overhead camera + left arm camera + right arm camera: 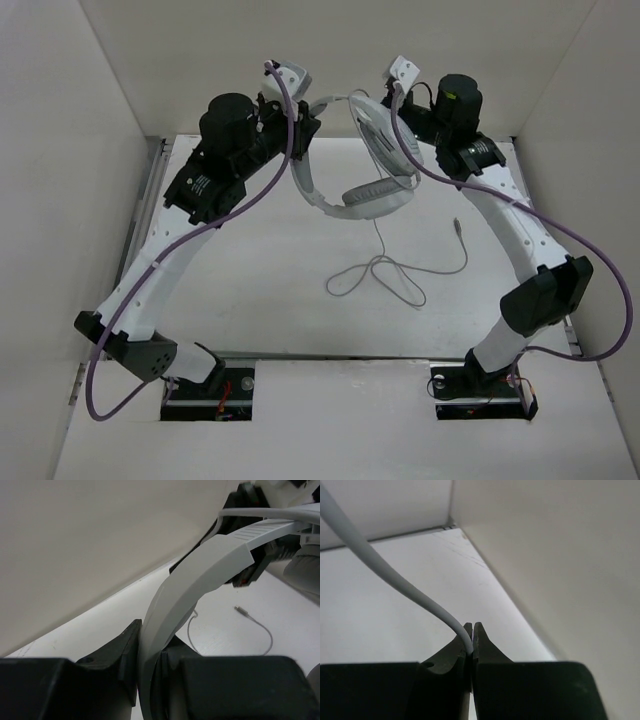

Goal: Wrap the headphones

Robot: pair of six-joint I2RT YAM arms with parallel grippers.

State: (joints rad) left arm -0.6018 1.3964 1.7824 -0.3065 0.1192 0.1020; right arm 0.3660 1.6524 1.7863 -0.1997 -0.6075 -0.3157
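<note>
The light grey-white headphones hang in the air over the far part of the table, between my two grippers. My left gripper is shut on the curved headband, which runs up between its jaws. My right gripper is shut on a thin grey-white strand that looks like the cord, pinched at the jaw tips. One oval earcup faces up. The rest of the cord hangs down and loops on the table, and its plug lies to the right, also in the left wrist view.
White walls enclose the table on the left, back and right. Thick purple cables run along both arms. Both arm bases stand at the near edge.
</note>
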